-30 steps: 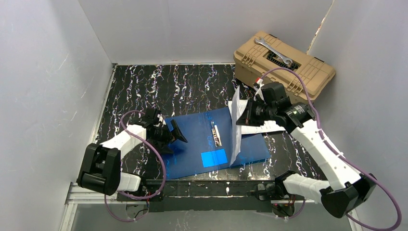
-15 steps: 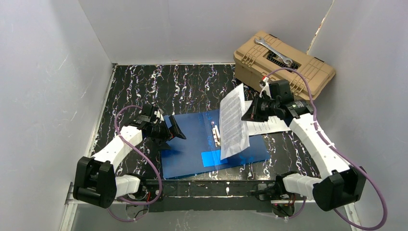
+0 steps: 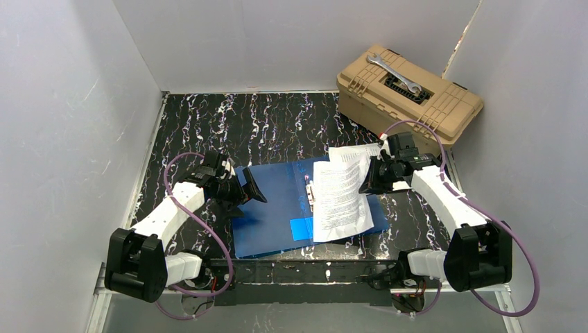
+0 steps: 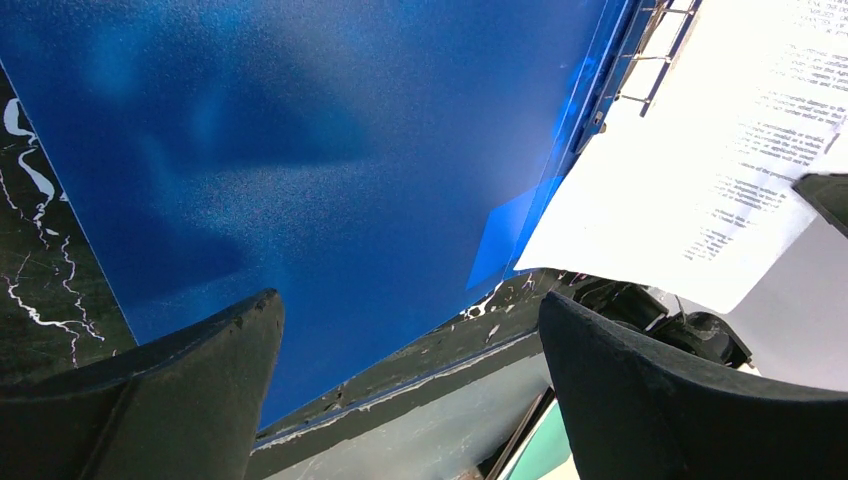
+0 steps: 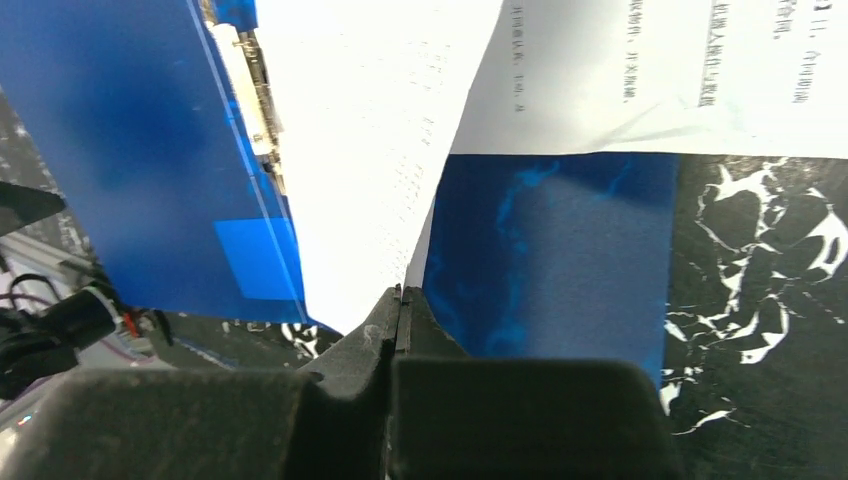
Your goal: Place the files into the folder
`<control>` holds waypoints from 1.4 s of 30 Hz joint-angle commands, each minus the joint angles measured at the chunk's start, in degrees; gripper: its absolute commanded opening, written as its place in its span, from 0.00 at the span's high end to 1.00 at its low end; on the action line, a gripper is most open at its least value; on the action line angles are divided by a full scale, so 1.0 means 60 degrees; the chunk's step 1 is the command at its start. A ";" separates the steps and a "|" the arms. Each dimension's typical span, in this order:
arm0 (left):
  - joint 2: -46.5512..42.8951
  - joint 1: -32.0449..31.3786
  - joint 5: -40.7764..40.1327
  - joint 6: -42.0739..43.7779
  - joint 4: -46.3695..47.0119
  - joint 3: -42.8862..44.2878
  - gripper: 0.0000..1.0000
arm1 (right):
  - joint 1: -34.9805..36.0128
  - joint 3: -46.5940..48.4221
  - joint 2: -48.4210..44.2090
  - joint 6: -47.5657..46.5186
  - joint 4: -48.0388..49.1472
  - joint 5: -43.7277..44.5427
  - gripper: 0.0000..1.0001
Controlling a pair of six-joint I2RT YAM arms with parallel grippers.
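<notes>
Two grippers, one pinched sheet.
Pressed together, the right gripper (image 5: 400,293) nips the edge of the files (image 3: 340,201), which lie across the right half of the open folder (image 3: 277,201); the left gripper (image 3: 247,189) hangs spread wide at its left edge.

Two robot arms, one blue folder (image 3: 277,201), two visible files, one toolbox (image 3: 416,97) and one wrench (image 3: 394,73), counted on one table (image 3: 208,125).

Two arms are counted, a left arm (image 3: 170,208) and a right arm (image 3: 444,198). Each is ended by one gripper, the left gripper (image 3: 249,189) and the right gripper (image 3: 367,182), with two fingers apiece, four in all. One lighter blue patch (image 3: 307,227) and one metal clip strip (image 3: 310,193) are seen on the single folder. Two white printed files can be told apart, a nearer sheet (image 3: 340,201) and a farther sheet (image 3: 355,150). Whether more are stacked beneath cannot be told.
</notes>
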 commanded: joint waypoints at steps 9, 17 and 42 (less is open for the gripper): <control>-0.0240 0.0045 -0.0005 0.0204 -0.0279 0.0262 0.02 | -0.0033 -0.0316 0.0028 -0.0264 0.1782 0.0757 0.99; -0.0414 0.0043 -0.0029 0.0332 -0.0482 0.0306 0.02 | -0.0014 0.0100 0.0616 -0.0651 0.1512 0.0615 0.96; -0.0600 0.0043 0.0029 0.0633 -0.0583 0.0418 0.02 | 0.0130 0.1118 0.1657 -0.1366 0.0447 0.1951 0.99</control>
